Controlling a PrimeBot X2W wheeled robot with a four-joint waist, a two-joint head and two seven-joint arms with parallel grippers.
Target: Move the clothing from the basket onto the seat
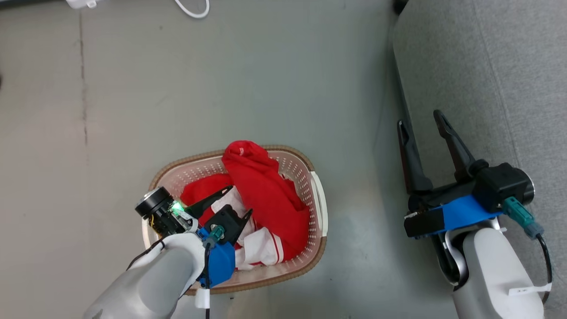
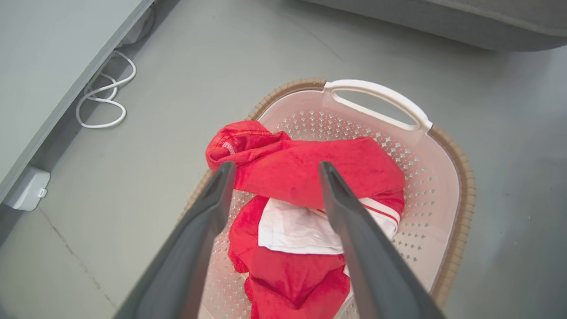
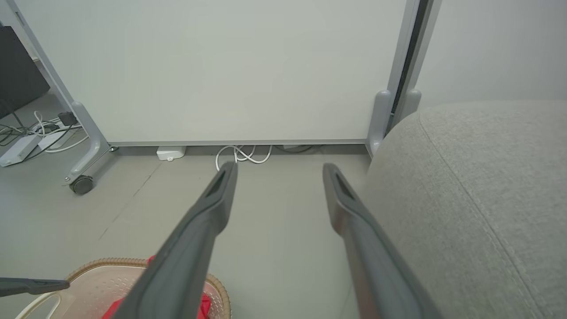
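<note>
Left gripper [image 1: 240,200] is hovering, spread and empty, over clothing [image 1: 266,186] in the basket [image 1: 321,208] on the floor [image 1: 221,79] — right gripper [image 1: 419,118], likewise spread and empty, beside the seat [image 1: 487,66].

**Soft cloth, hard plastic**

The clothing [image 2: 305,170] is soft red cloth, a bit fuzzy, with smooth white parts. The basket [image 2: 436,177] is smooth, shiny cream plastic; its brown rim [image 2: 466,190] looks woven. The seat [image 3: 478,199] is rough grey cloth. The floor [image 1: 266,79] is smooth and dull.
</note>
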